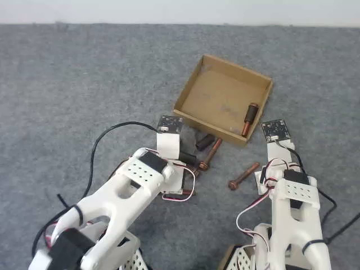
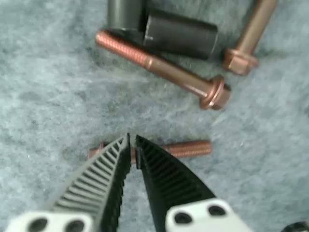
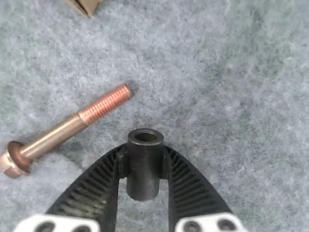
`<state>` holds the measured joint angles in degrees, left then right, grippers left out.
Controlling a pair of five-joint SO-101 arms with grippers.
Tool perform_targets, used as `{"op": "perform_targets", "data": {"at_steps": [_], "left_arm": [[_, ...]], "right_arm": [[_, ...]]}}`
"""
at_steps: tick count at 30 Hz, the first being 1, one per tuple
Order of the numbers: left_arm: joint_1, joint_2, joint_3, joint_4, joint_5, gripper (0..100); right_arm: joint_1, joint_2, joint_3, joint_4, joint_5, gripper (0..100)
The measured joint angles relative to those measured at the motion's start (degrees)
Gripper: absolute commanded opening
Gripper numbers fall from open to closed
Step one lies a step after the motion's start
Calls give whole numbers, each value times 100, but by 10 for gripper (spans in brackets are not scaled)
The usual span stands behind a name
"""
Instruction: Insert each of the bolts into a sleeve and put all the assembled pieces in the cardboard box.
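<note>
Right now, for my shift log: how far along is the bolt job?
Done: one assembled piece lies in the cardboard box. In hand: the right gripper holds a sleeve; the left gripper hangs over a bolt. To do: four bolts and three sleeves lie loose on the carpet.

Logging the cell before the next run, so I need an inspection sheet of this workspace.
Surface: grey carpet.
Job's things: cardboard box holding one sleeved bolt; loose bolts and three black sleeves on the carpet near the box.
Clutter: nothing seen.
Grippers: left gripper shut, tips over another bolt; right gripper shut on an upright sleeve.
Cables: black cable looping beside the left arm; red-white wires on the arms.
Surroundings: pale strip beyond the carpet.
</note>
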<state>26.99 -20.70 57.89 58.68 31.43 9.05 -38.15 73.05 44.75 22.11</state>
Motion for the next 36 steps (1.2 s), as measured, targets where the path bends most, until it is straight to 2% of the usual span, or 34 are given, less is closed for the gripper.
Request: {"op": "perform_targets", "data": {"at_steps": [7, 10, 18, 23, 26, 30, 33, 36], "left_arm": [[0, -290, 62, 659, 79, 13], [9, -290, 264, 703, 79, 13], [9, 571, 316, 114, -97, 13], [-18, 642, 290, 62, -114, 13], [-290, 659, 237, -70, -114, 13], [-993, 712, 229, -870, -105, 13], [-1424, 703, 229, -1327, 229, 13], [-1512, 703, 237, -1530, 536, 13]], "right_arm": [[0, 0, 0, 0, 0, 6], [9, 0, 0, 0, 0, 6], [9, 0, 0, 0, 0, 6], [9, 0, 0, 0, 0, 6], [9, 0, 0, 0, 0, 6], [9, 0, 0, 0, 0, 6], [9, 0, 0, 0, 0, 6], [9, 0, 0, 0, 0, 6]]}}
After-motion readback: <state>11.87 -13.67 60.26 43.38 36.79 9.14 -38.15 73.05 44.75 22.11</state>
